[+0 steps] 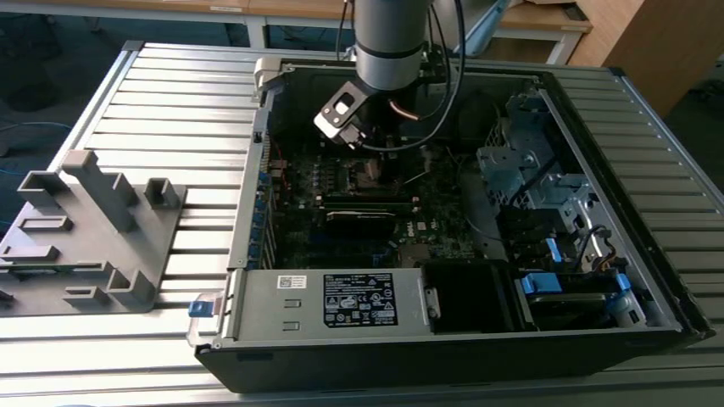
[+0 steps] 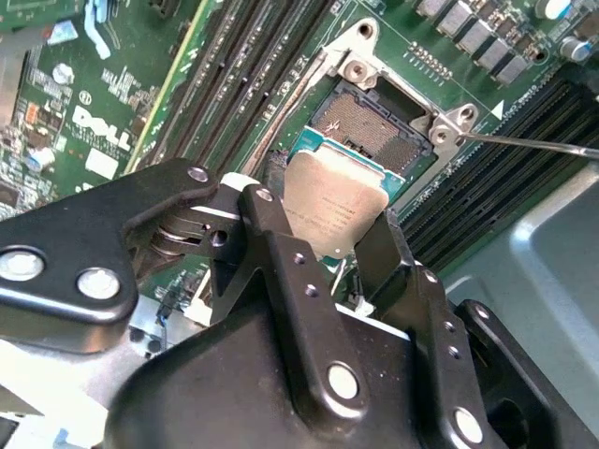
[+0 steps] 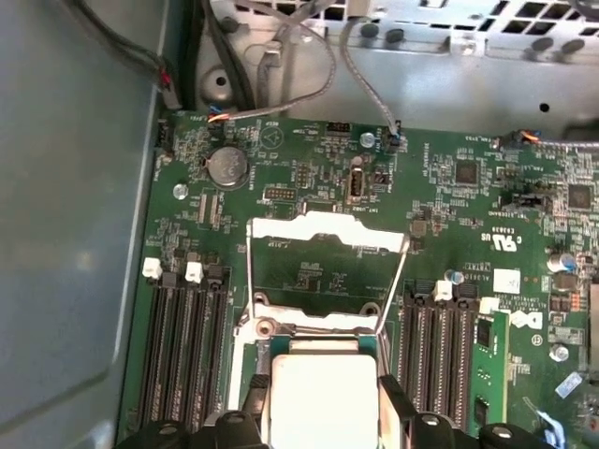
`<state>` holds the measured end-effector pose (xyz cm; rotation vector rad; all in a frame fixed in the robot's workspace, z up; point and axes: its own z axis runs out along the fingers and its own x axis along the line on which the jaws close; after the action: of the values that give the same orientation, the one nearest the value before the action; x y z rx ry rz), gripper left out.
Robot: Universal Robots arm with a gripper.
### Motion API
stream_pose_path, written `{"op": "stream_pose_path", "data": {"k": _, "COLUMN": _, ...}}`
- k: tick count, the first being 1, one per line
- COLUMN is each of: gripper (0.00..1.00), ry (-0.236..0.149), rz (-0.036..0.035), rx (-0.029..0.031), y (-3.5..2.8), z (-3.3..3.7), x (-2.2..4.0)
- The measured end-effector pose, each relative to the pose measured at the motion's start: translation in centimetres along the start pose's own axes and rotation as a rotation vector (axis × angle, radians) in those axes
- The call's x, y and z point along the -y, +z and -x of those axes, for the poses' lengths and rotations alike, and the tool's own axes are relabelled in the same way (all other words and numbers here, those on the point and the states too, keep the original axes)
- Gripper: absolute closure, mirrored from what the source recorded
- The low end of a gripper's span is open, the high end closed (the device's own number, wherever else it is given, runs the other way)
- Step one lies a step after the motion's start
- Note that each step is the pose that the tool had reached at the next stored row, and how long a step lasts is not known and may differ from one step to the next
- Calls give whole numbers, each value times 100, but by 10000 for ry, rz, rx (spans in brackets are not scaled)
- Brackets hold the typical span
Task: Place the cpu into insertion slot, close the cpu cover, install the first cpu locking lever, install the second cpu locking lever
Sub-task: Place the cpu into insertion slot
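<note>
There is one open computer case [image 1: 453,365], one robot arm [image 1: 391,34] and one hand [image 2: 328,245] with two fingers [image 2: 278,253]. Also counted: one chip [image 2: 332,208], one socket [image 2: 370,126], one hinged cover [image 3: 318,232], one round battery [image 3: 227,166], one grey stand [image 1: 102,220].

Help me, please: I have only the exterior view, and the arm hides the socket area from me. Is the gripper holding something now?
Observer: Yes. In the second wrist view the gripper is shut on the cpu, gripping it by two opposite edges.
Operator: Is it seated already?
Observer: No. The insertion slot shows its bare contact field beyond the chip.
Operator: Is anything closed over it?
Observer: No. In the first wrist view the cpu cover stands swung open, off the slot.
</note>
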<state>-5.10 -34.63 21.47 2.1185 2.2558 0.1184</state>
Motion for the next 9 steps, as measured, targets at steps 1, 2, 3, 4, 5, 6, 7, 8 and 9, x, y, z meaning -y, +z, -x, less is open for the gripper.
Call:
{"op": "stream_pose_path", "data": {"k": 1, "gripper": 46, "ry": 18, "rz": 0, "rx": 3, "y": 0, "z": -1, "x": 4}}
{"op": "stream_pose_path", "data": {"k": 2, "gripper": 46, "ry": 18, "rz": 0, "rx": 3, "y": 1, "z": -1, "x": 4}}
{"op": "stream_pose_path", "data": {"k": 3, "gripper": 46, "ry": 18, "rz": 2, "rx": -8, "y": 2, "z": -1, "x": 6}}
{"op": "stream_pose_path", "data": {"k": 4, "gripper": 46, "ry": 20, "rz": 3, "rx": -15, "y": 3, "z": -2, "x": 7}}
{"op": "stream_pose_path", "data": {"k": 5, "gripper": 46, "ry": 19, "rz": 3, "rx": -16, "y": 3, "z": -2, "x": 8}}
{"op": "stream_pose_path", "data": {"k": 6, "gripper": 46, "ry": 21, "rz": 3, "rx": -21, "y": 4, "z": -6, "x": 9}}
{"op": "stream_pose_path", "data": {"k": 7, "gripper": 46, "ry": 22, "rz": 3, "rx": -26, "y": 4, "z": -14, "x": 10}}
{"op": "stream_pose_path", "data": {"k": 8, "gripper": 46, "ry": 22, "rz": 4, "rx": -31, "y": 5, "z": -23, "x": 11}}
{"op": "stream_pose_path", "data": {"k": 9, "gripper": 46, "ry": 22, "rz": 4, "rx": -36, "y": 5, "z": -34, "x": 11}}
